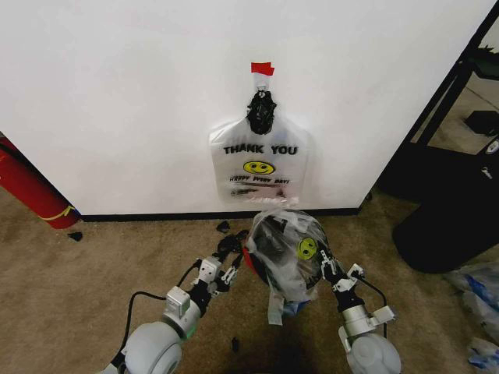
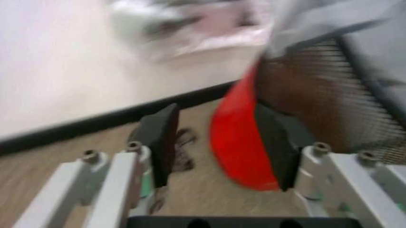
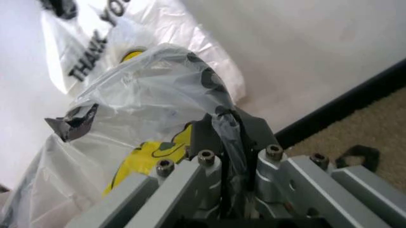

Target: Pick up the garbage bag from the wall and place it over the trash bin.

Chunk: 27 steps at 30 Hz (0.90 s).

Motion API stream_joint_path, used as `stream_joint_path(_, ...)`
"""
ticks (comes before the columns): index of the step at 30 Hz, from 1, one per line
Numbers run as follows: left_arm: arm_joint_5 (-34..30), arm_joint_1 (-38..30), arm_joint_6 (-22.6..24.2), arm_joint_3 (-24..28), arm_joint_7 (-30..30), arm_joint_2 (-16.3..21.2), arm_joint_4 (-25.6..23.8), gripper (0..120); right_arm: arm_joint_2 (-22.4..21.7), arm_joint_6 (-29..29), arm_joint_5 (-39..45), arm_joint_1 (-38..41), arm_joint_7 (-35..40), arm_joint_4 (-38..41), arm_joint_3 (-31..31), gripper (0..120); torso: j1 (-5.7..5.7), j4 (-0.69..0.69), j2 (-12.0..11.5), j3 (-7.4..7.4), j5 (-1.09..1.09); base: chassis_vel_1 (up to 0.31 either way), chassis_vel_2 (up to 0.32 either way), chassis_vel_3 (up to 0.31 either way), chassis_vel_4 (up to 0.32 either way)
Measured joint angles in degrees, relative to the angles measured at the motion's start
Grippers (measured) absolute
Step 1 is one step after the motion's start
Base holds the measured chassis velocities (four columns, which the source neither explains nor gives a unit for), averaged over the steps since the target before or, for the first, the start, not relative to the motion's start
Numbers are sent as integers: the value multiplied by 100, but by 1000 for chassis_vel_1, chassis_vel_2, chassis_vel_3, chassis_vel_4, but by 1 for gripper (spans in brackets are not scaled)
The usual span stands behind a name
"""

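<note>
Two pincers flank the trash bin (image 1: 257, 248), over which the garbage bag (image 1: 290, 248) is draped, below the wall (image 1: 117, 93).

From the right pincer (image 1: 324, 263), clamped on a twisted fold of thin, crinkly, see-through film, the bag spreads toward 10 o'clock over the bin's round black mesh wall. The left pincer (image 1: 228, 263) is about half open at the bin's 9 o'clock, its pads (image 2: 161, 137) astride the smooth red base, gripping nothing. The smooth THANK YOU bag (image 1: 259, 164) hangs at 12 o'clock.

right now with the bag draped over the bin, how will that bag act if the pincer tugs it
The garbage bag looks thin and wrinkled, so probably floppy and light. The right pincer pinches a fold, so a tug would likely stretch it. The trash bin seems small and might tip.
</note>
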Motion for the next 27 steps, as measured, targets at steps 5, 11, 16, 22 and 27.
stream_joint_path(5, -887, 242, 402, 30, -251, 18, -528, 68, 25, 13, 105, 8, 103, -3, 21, 1, 0, 0, 0, 0, 1, 0, 0, 0, 0)
stream_joint_path(11, -2341, 554, 1500, 238, -499, -48, -1522, 93, 36, 34, 121, 0, 163, 29, 48, 1, 0, 0, 0, 0, 2, 0, 0, 0, 0)
stream_joint_path(16, -2447, 567, 1779, 410, -525, -203, -1621, 100, 34, 55, 81, -31, 161, 85, 54, 1, 0, 0, 0, 0, 1, 0, 0, 0, 0)
stream_joint_path(22, -2338, 399, 1786, 522, -473, -411, -1356, 100, 55, 79, -18, -71, 155, 138, 9, 1, 0, 0, 0, 0, 1, 0, 0, 0, 0)
stream_joint_path(27, -2154, 269, 1698, 600, -427, -539, -1080, 94, 106, 94, -102, -89, 154, 150, -61, 1, 0, 0, 0, 0, 1, 0, 0, 0, 0)
